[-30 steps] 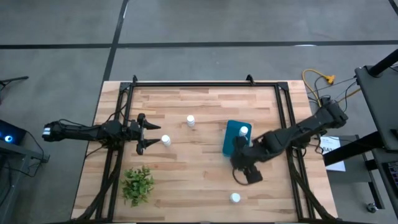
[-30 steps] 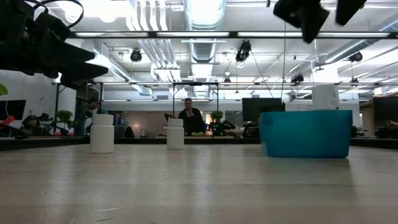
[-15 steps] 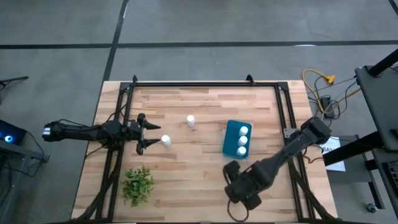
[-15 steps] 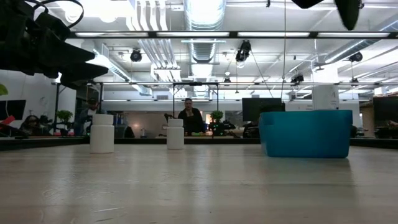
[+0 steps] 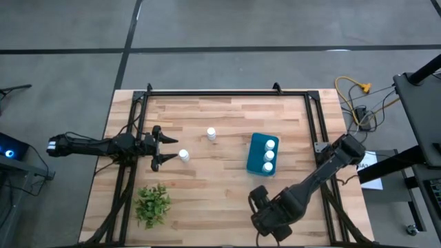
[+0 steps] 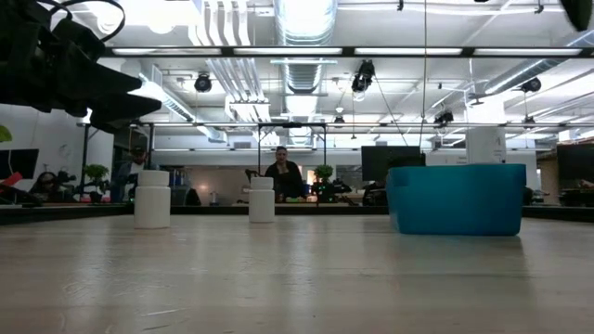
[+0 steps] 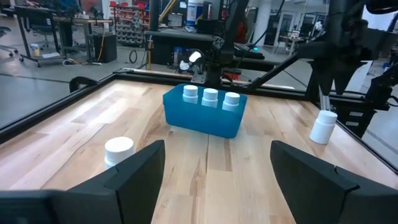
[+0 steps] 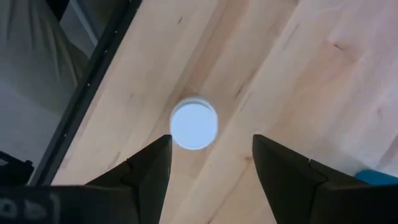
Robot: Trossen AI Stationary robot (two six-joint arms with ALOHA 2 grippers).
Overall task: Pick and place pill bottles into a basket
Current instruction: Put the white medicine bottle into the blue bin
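A pale wooden tabletop (image 5: 220, 172) inside a black frame fills the middle of the high view, with grey floor around it. The teal basket (image 5: 256, 158) sits right of centre and holds three pill bottles (image 5: 268, 156) in a row. Two more bottles stand in the open: one (image 5: 211, 133) above centre, one (image 5: 183, 155) left of centre. A green plant (image 5: 153, 204) lies at the lower left. The left hand (image 5: 162, 148) waits at the left edge, fingers apart, its tips just beside the left-of-centre bottle. The right hand (image 5: 265, 217) is at the bottom edge, right of centre. In the right wrist view its fingers (image 8: 146, 171) stand apart, gripping nothing, over a sixth bottle (image 8: 194, 124) seen cap-on near the tabletop's rim.
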